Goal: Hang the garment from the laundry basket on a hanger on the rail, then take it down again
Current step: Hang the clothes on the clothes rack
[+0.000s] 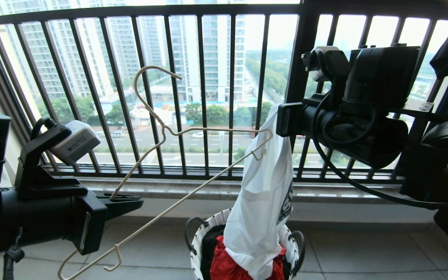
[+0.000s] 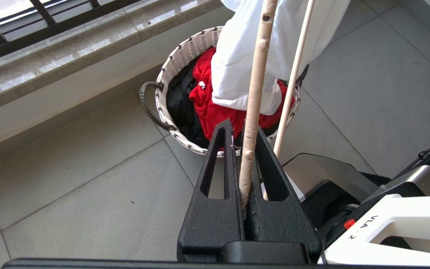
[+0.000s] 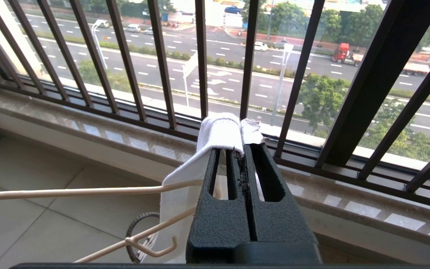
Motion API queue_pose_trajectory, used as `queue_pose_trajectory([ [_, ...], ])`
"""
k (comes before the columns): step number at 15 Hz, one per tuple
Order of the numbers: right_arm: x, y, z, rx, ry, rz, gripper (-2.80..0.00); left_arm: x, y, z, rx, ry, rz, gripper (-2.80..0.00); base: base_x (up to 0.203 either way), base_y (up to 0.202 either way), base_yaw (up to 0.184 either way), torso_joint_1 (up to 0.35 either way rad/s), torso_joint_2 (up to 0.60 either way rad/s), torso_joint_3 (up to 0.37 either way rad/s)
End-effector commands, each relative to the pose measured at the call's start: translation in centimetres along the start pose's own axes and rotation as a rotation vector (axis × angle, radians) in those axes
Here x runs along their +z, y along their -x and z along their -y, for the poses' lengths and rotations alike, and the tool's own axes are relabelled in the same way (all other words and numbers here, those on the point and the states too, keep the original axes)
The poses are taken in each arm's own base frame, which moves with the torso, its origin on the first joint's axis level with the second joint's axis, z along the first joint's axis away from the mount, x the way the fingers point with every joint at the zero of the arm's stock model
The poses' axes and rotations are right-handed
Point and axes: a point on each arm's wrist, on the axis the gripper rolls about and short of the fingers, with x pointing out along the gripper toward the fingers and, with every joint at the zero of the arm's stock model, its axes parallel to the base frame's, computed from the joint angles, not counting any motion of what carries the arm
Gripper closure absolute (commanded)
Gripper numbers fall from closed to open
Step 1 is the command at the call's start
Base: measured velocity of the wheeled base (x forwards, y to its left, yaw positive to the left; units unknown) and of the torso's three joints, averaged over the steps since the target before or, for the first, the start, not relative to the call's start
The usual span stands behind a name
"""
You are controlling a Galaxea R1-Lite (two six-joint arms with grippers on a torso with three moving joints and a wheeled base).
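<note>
The garment (image 1: 259,202) is a white T-shirt that hangs down long, its lower end still in the laundry basket (image 1: 208,226). My right gripper (image 1: 282,118) is shut on its ribbed collar (image 3: 218,130), up by the window bars. The thin cream hanger (image 1: 164,132) is held tilted, and my left gripper (image 1: 138,202) is shut on one of its sloping wires (image 2: 254,97). Its far end with the notch hook (image 3: 151,248) reaches the cloth just under my right gripper (image 3: 237,147). In the left wrist view the left gripper (image 2: 239,129) points down over the basket (image 2: 170,63). The rail is out of view.
A red cloth (image 1: 228,264) and dark clothes lie in the basket under the shirt. The black barred railing (image 1: 204,97) and a stone ledge (image 1: 208,190) run close behind. Grey floor tiles (image 2: 88,194) spread around the basket, and my own base (image 2: 349,186) shows beside it.
</note>
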Motion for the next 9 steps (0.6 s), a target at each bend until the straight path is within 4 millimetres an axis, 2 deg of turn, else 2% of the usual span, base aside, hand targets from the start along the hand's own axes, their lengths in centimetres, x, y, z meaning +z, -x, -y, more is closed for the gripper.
queue_pose_trajectory([
  [1, 0.0, 0.1, -0.2, 0.006, -0.001, -0.002, 0.0, 0.0, -0.6, 0.1, -0.01, 0.001, -0.017, 0.0, 0.0, 0.0, 0.0, 0.0, 0.0, 0.0],
  [4, -0.2, 0.4, -1.3, 0.039, 0.001, -0.009, 0.0, -0.2, -1.5, 0.8, -0.05, 0.015, -0.047, 0.0, 0.0, 0.0, 0.0, 0.0, 0.0, 0.0],
  [6, -0.6, 0.5, -2.0, 0.06, 0.009, -0.033, 0.0, -0.2, -2.1, 0.9, -0.058, 0.017, -0.001, 0.0, 0.0, 0.0, 0.0, 0.0, 0.0, 0.0],
  [9, -0.6, 0.5, -2.0, 0.052, 0.023, -0.065, 0.0, 0.1, -2.6, 0.6, 0.032, 0.013, 0.052, 0.0, 0.0, 0.0, 0.0, 0.0, 0.0, 0.0],
])
